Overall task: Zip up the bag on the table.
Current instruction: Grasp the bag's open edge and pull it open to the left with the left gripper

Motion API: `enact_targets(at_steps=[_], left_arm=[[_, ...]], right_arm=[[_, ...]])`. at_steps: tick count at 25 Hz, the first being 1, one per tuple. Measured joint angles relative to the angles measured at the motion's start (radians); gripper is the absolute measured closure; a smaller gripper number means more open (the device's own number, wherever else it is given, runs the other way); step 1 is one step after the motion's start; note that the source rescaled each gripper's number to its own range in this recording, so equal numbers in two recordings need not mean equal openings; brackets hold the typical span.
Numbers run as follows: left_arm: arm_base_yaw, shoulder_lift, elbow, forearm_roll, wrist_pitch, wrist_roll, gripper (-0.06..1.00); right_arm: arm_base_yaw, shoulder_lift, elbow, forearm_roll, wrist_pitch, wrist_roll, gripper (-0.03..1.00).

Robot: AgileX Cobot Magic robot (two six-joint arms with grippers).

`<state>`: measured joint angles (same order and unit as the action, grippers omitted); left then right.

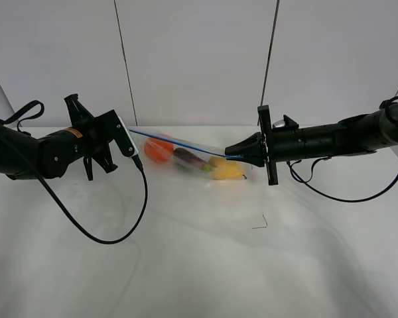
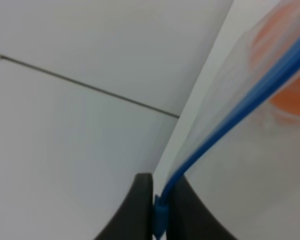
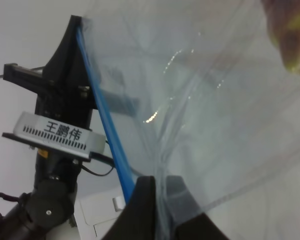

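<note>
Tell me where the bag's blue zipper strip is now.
In the exterior high view the blue zipper strip spans the middle along the top of the bag, pinched at its ends by the left end effector and the right end effector.

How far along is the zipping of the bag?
Done: the left gripper and right gripper are each shut on an end of the bag. In hand: its blue zipper strip is stretched between them. Remaining: closing it; whether any part is sealed cannot be told.

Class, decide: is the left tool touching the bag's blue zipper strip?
Touching. The left wrist view shows the blue zipper strip clamped between the dark fingers of the left tool, with no gap.
</note>
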<state>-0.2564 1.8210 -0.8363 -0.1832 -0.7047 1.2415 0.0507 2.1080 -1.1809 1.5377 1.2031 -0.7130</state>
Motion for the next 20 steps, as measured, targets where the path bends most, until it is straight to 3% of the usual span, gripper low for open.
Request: enact_targets(at_steps=[13, 16, 20], left_arm=[[0.002, 0.000, 0.001, 0.001, 0.000, -0.008, 0.91], [0.015, 0.000, 0.001, -0.029, -0.010, -0.029, 0.74], [0.024, 0.000, 0.001, -0.045, -0.016, -0.088, 0.32]], right_arm=[[0.000, 0.000, 0.000, 0.002, 0.000, 0.000, 0.97], [-0.002, 0.000, 0.000, -0.018, 0.003, 0.000, 0.97], [-0.003, 0.000, 0.000, -0.024, 0.003, 0.000, 0.97]])
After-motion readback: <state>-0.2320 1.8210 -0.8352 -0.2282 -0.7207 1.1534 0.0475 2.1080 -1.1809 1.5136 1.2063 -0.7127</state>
